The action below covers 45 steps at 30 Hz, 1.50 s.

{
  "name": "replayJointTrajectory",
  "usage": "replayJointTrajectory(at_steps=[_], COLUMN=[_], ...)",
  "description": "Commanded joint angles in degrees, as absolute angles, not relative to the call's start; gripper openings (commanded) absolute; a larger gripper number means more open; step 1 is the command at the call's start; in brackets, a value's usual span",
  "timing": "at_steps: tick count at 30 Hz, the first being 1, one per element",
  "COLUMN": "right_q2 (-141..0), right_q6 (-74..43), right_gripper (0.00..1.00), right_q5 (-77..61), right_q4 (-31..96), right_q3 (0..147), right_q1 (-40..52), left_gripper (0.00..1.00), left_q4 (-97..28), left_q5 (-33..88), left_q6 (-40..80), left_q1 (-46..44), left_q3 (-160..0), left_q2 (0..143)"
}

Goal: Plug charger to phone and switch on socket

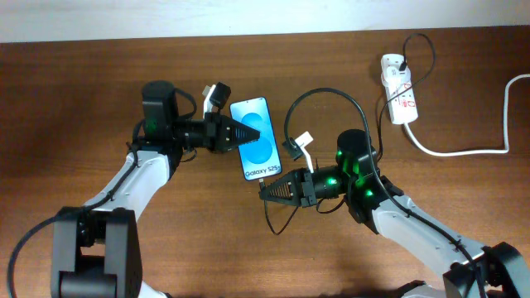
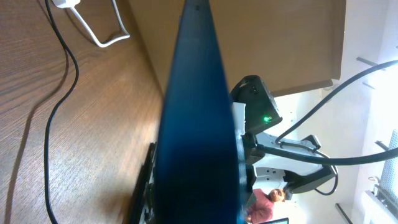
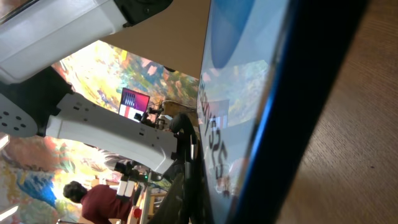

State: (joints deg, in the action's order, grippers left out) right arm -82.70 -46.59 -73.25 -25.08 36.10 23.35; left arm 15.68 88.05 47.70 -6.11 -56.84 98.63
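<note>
1. A brown wooden table [image 1: 99,74] runs up to a white wall [image 1: 248,16]. At its far right corner lies the socket [image 1: 400,95], with a thick white cord [image 1: 464,151] trailing off to the right.
2. The phone [image 1: 258,153] is held above the table, screen up. The charger [image 1: 331,90] hangs in a black loop from the right gripper's tip.
3. The left arm reaches in level from the left. The left gripper [image 1: 252,132] is rolled on its side and clamped on the phone's long edge.
4. The right arm stretches leftward. The right gripper [image 1: 267,192] has its tip just below the phone's lettered end; its jaws are closed.
</note>
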Motion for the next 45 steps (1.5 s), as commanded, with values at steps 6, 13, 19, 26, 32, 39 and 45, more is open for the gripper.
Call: replayJointTrajectory(at_steps=[6,13,19,26,32,39,45], right_q2=[-82.9,-82.9,-82.9,-82.9,-82.9,-82.9,-82.9], right_q6=[-49.8,-51.5,-51.6,-57.0,-56.7,-52.6,-52.9], right_gripper=[0.04,0.04,0.04,0.04,0.04,0.04,0.04], right_q5=[-71.7,-72.5,-73.5,-73.5,-74.5,-78.0,-79.3], right_q4=[-24.8,-24.9,-24.8,-24.8,-24.9,-24.8,-24.3], right_q3=[36.9,36.9,36.9,36.9,36.9,36.9,36.9], right_q1=[23.6,23.6,23.6,23.5,23.4,19.8,19.5], left_gripper=[0.0,0.0,0.0,0.0,0.0,0.0,0.0], left_q4=[15.8,15.8,15.8,15.7,15.8,15.8,15.8], left_q5=[88.8,88.8,88.8,88.8,88.8,88.8,88.8], left_q6=[47.0,47.0,47.0,47.0,47.0,47.0,47.0], left_q1=[-6.1,-6.1,-6.1,-6.1,-6.1,-6.1,-6.1], left_q3=[-57.1,-57.1,-57.1,-57.1,-57.1,-57.1,-57.1], left_q2=[98.5,98.5,98.5,98.5,98.5,98.5,98.5])
